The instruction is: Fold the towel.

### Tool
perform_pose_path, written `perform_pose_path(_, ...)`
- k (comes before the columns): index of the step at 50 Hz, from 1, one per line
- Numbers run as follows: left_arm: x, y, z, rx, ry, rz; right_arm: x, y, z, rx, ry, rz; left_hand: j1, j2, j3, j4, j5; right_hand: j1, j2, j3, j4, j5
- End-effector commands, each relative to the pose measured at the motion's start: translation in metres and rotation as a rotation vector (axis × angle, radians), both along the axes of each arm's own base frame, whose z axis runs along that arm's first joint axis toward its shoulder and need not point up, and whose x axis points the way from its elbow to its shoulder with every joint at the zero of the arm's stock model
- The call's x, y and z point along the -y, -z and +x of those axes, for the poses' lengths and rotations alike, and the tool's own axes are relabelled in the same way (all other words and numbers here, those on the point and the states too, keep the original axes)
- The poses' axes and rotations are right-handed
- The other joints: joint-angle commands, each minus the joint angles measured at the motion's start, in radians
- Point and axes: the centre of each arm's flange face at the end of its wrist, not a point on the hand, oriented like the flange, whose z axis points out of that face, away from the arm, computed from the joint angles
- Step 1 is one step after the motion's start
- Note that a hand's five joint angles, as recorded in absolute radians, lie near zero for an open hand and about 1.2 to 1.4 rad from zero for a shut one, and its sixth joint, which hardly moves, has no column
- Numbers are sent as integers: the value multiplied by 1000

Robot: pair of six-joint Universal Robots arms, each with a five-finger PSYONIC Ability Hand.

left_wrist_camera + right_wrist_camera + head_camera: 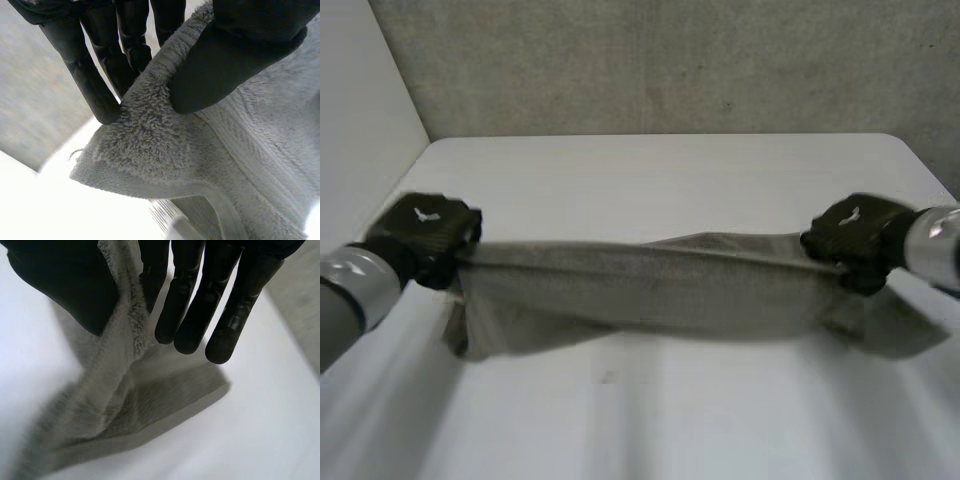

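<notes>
The left hand [425, 235] and right hand [855, 240] are held backs upward near the left and right edges of the desk [650, 180], each with fingers [92, 85] and thumb pinched on one end of the towel [640, 290]. The towel is stretched between them, its long axis running from edge to edge.

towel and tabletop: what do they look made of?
The towel looks like grey terry cloth, probably cotton: fuzzy looped pile, with a flatter ribbed band and hem in the left wrist view. The table looks smooth, white and matte, perhaps laminate or plastic; no grain shows.
</notes>
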Motion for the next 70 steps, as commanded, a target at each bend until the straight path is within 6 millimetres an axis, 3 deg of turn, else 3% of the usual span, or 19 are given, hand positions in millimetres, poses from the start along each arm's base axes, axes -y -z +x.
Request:
perform_pose_path(1,53,32,-21,101,58,21,34,34,31,-112,2,-86,188,178,180,179,182,433,222,213,202,246)
perform_pose_path(4,67,26,-25,93,58,-21,61,21,45,-65,14,-279,188,178,180,179,182,433,222,213,202,246)
perform_pose_path(6,96,-2,-32,65,36,-187,77,6,49,-26,36,-413,188,178,180,179,182,433,222,213,202,246)
perform_pose_path(8,108,-23,-37,40,26,-314,105,-39,55,70,100,-736,188,178,180,179,182,433,222,213,202,246)
perform_pose_path(11,128,-66,-45,-39,0,-603,112,-67,56,133,129,-911,188,178,180,179,182,433,222,213,202,246)
perform_pose_path(13,132,-86,-48,-95,-9,-743,107,-120,54,252,158,-1208,188,178,180,179,182,433,222,213,202,246)
perform_pose_path(14,130,-108,-51,-161,-16,-869,107,-120,54,253,158,-1209,188,178,180,179,182,433,222,213,202,246)
perform_pose_path(17,123,-129,-51,-224,-20,-964,93,-136,54,316,147,-1310,188,178,180,179,182,433,222,213,202,246)
perform_pose_path(20,109,-141,-45,-282,-27,-977,86,-124,54,297,100,-1239,188,178,180,179,182,433,222,213,202,246)
perform_pose_path(23,106,-123,-43,-279,-24,-872,82,-96,54,252,61,-1073,188,178,180,179,182,433,222,213,202,246)
perform_pose_path(27,100,-72,-38,-241,-36,-643,73,-44,53,165,-9,-764,188,178,180,179,182,433,222,213,202,246)
perform_pose_path(28,94,-53,-37,-226,-38,-565,73,-44,53,165,-9,-762,188,178,180,179,182,433,222,213,202,246)
perform_pose_path(31,90,-37,-35,-212,-45,-506,65,-10,53,115,-63,-594,188,178,180,179,182,433,222,213,202,246)
perform_pose_path(33,78,5,-28,-173,-57,-378,60,25,51,81,-92,-457,188,178,180,179,182,433,222,213,202,246)
perform_pose_path(41,57,80,-20,-103,-72,-148,50,104,40,-2,-93,-221,188,178,180,179,182,433,222,213,202,246)
perform_pose_path(45,55,88,-15,-93,-84,-118,47,116,38,4,-77,-171,188,178,180,179,182,411,199,191,180,223)
perform_pose_path(49,56,86,-9,-92,-102,-118,48,116,27,70,8,-119,188,178,180,179,182,-123,-334,-342,-354,-310)
perform_pose_path(60,55,68,-2,-102,-119,-167,58,92,-15,409,362,31,188,178,180,179,182,-139,-350,-358,-369,-326)
perform_pose_path(70,55,66,-2,-104,-121,-176,61,102,-36,574,521,84,188,178,180,179,182,-56,-268,-276,-287,-244)
